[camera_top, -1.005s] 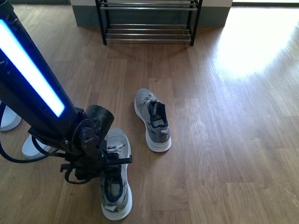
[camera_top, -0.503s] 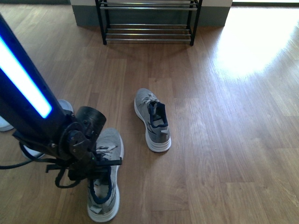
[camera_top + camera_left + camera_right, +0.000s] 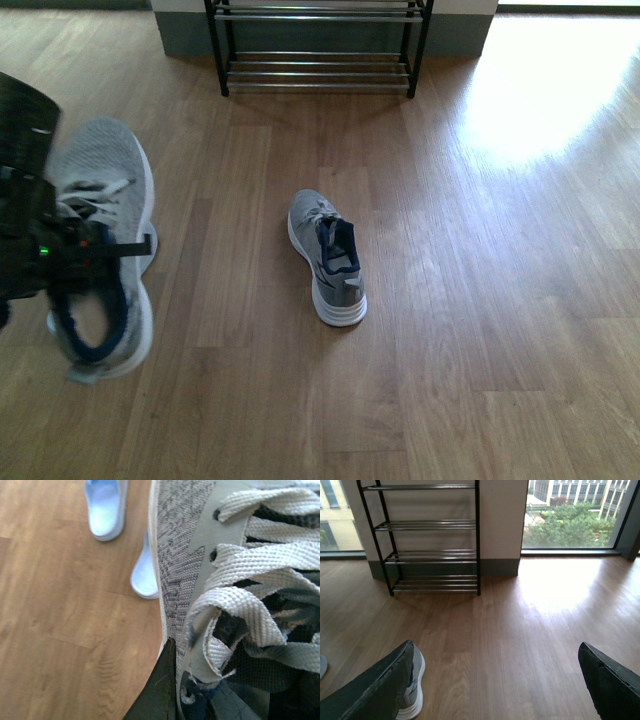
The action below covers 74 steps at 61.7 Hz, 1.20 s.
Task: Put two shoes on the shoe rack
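Note:
In the front view one grey sneaker point(image 3: 105, 170) hangs lifted above the floor at the left, toe pointing away. My left gripper point(image 3: 62, 256) is shut on it at the laces and collar. The left wrist view is filled by that sneaker point(image 3: 180, 555) and its pale laces; a dark finger point(image 3: 161, 692) presses against the outside of its knit side. The other grey sneaker point(image 3: 327, 256) lies on the wooden floor in the middle, toe toward the shoe rack point(image 3: 318, 60) at the far wall. My right gripper point(image 3: 495, 690) is open over bare floor, that sneaker point(image 3: 413, 690) beside one finger, the rack point(image 3: 432, 540) ahead.
Two pale slippers point(image 3: 106, 507) point(image 3: 145, 577) lie on the floor beneath the lifted sneaker. Bright sunlight falls on the floor point(image 3: 540, 90) to the right of the rack. A large window point(image 3: 575, 515) stands beside the rack's wall.
My left arm has raised its sneaker off the floor and swung it to the left, nearer the camera. The other sneaker has stayed put.

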Each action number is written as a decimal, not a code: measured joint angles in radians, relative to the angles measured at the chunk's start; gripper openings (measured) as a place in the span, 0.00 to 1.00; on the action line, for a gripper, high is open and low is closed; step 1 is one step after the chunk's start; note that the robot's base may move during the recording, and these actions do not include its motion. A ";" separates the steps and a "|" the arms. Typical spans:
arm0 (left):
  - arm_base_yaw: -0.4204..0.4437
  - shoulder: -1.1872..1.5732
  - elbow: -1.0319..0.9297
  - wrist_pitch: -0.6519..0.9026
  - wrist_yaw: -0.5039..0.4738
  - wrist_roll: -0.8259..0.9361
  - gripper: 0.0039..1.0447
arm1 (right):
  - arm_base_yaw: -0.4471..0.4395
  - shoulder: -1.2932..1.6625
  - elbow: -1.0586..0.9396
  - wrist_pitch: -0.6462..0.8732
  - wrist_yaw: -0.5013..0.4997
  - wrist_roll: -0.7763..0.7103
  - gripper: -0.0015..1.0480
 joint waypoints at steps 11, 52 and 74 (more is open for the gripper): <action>-0.038 -0.356 -0.168 -0.050 -0.117 0.060 0.01 | 0.000 0.000 0.000 0.000 0.000 0.000 0.91; -0.246 -0.906 -0.297 -0.156 -0.375 0.267 0.01 | 0.000 0.000 0.000 0.000 0.000 0.000 0.91; -0.247 -0.906 -0.297 -0.156 -0.375 0.267 0.01 | 0.000 0.000 0.000 0.000 0.000 0.000 0.91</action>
